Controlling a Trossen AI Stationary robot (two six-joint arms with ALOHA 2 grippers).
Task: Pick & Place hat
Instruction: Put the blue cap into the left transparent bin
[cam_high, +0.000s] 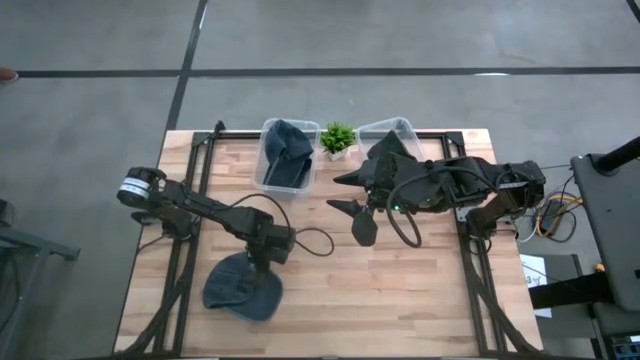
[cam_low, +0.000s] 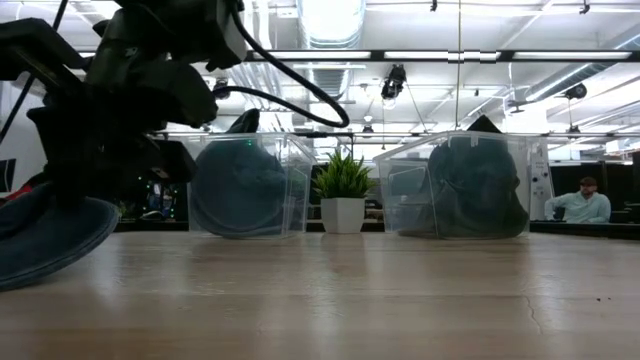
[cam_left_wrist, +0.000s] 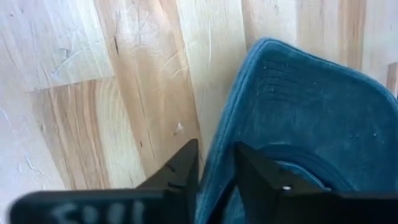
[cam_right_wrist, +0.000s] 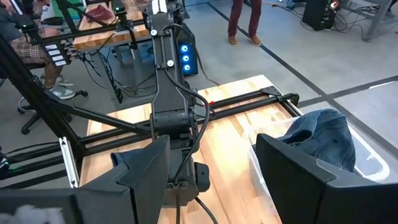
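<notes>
On pale wooden table (cam_high: 400, 290) — hat (cam_high: 240, 290), seemingly denim.

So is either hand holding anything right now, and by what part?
The left hand straddles the brim edge of the blue hat on the table, fingers either side; a firm grip cannot be told. The right hand is open, holding nothing.

No text, label, brand, number or sign can be read anywhere; there is a pale smear on the left pincer's (cam_left_wrist: 214, 171) own body, too blurred to make out.
</notes>
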